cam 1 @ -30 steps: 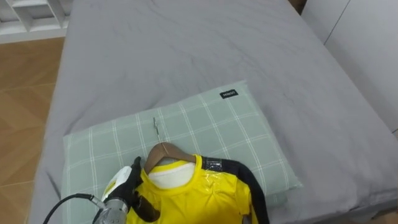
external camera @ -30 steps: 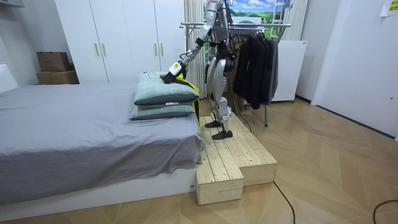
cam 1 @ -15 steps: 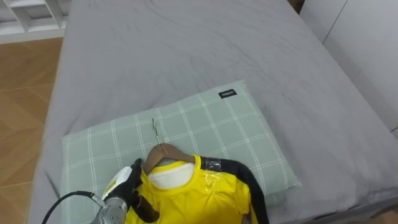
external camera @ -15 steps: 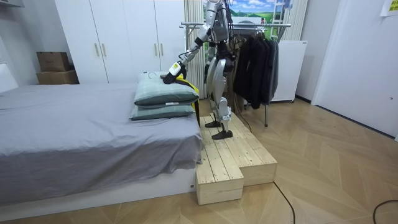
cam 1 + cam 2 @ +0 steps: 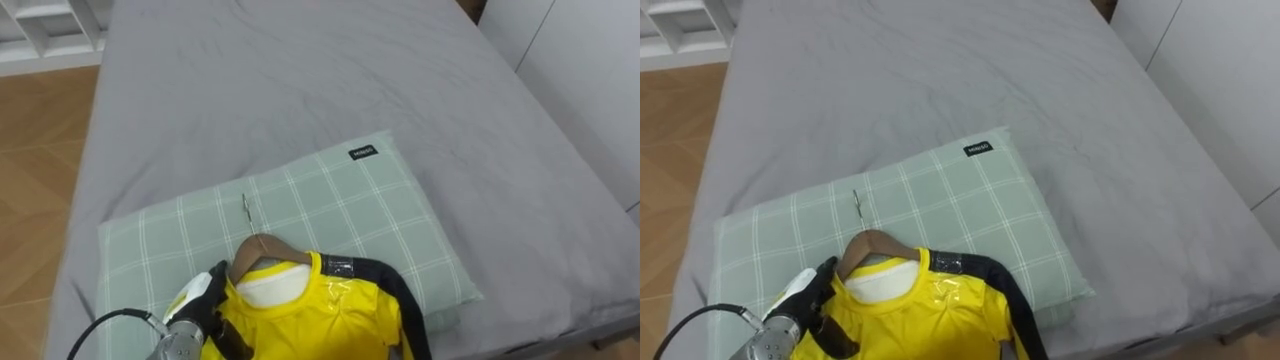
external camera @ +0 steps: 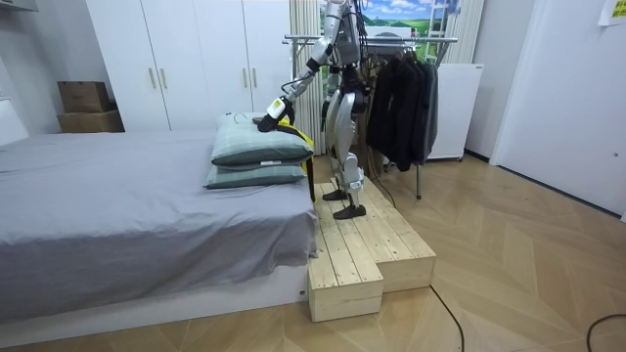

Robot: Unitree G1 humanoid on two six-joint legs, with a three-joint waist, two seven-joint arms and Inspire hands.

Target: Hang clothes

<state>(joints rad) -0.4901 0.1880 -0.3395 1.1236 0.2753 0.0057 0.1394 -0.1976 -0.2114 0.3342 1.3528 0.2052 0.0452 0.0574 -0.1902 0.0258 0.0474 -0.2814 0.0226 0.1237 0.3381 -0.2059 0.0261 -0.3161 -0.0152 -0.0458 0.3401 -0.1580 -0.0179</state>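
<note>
Yellow shirt [image 5: 310,315] is touched at one shoulder by the left hand [image 5: 203,297], which is open. Its wooden hanger [image 5: 262,245] points its hook away from the robot, up the checked pillow [image 5: 340,200] on the grey bed [image 5: 300,80].

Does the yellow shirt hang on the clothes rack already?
No, the yellow shirt lies with its wooden hanger on the checked pillow.
</note>
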